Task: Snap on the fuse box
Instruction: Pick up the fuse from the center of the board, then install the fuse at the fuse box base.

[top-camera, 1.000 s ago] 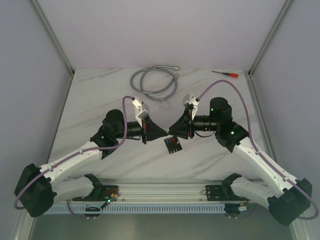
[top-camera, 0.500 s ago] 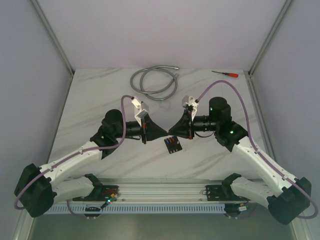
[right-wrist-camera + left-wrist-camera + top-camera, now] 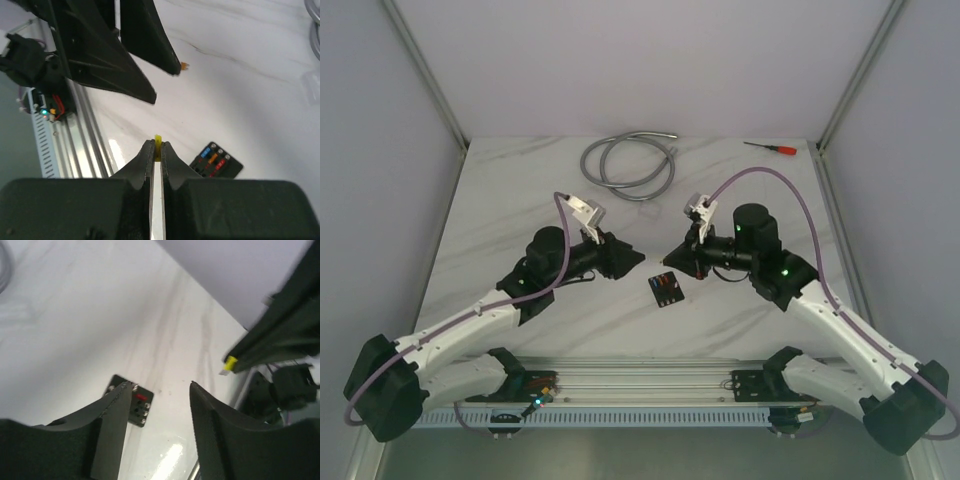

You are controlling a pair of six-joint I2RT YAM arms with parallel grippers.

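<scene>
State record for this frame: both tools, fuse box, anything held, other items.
left tool: open, empty
right tool: shut on yellow fuse, which sticks out past the tips
fuse box: flat on table, face up, coloured fuses seated, neither tool touching it
far edge: coiled grey cable; red-handled screwdriver

Robot lab cell: white marbled table [image 3: 500, 200], aluminium frame posts [image 3: 427, 75], plain lilac walls [image 3: 640, 60]
</scene>
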